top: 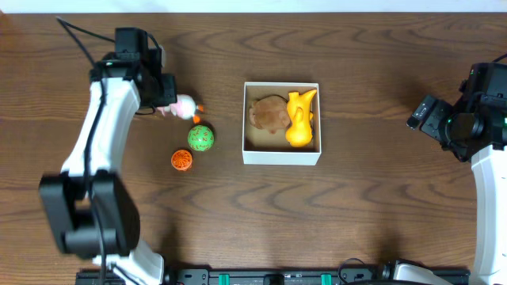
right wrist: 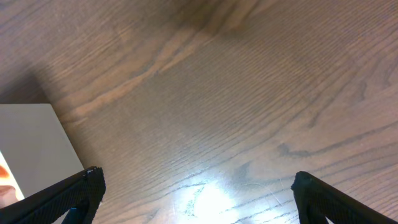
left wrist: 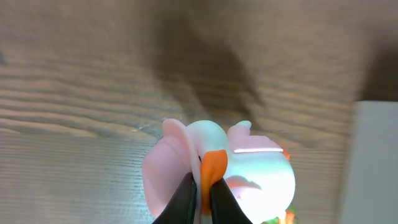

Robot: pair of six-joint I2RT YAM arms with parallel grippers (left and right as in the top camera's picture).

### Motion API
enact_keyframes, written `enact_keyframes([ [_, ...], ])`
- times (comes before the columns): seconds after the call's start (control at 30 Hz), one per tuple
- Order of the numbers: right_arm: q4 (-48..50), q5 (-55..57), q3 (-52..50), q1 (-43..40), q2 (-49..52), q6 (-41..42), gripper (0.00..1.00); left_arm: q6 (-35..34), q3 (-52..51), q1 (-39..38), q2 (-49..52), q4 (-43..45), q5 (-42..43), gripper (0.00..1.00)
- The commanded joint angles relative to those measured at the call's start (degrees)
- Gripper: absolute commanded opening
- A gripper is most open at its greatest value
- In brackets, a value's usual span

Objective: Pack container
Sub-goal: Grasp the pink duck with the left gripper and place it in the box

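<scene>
Fingers of left gripper (left wrist: 203, 188) pinch the pink-white toy (left wrist: 261, 169) — right gripper (right wrist: 198, 180) spread wide over table (right wrist: 249, 93).

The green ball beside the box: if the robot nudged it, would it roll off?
Probably yes: the green ball looks round and sits free on the flat table, so a nudge should send it rolling. Its patterned surface may aid grip, though a sphere could slip from a squeeze.

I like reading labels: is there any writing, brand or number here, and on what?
No readable text anywhere.
The container and the pink toy look blank.
The green ball and the orange ball bear dark markings, too small to tell if they are writing.
</scene>
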Motion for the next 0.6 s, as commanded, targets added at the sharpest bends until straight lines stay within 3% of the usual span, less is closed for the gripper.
enact_keyframes([
  [0.0, -0.2, 0.6, 0.3, -0.6, 0.4, -0.8, 0.99, 0.4, 0.3, -1.4, -7.7, -1.0, 0.6, 0.06],
  [0.23, -0.7, 0.6, 0.3, -0.6, 0.4, -0.8, 0.99, -4.0, 0.3, -9.2, -17.4, -7.2, 0.6, 0.06],
  [0.57, -0.9, 0.2, 0.3, -0.6, 0.4, -0.8, 0.99, -13.9, 0.3, -23.8, -14.8, -6.8, 0.6, 0.06],
])
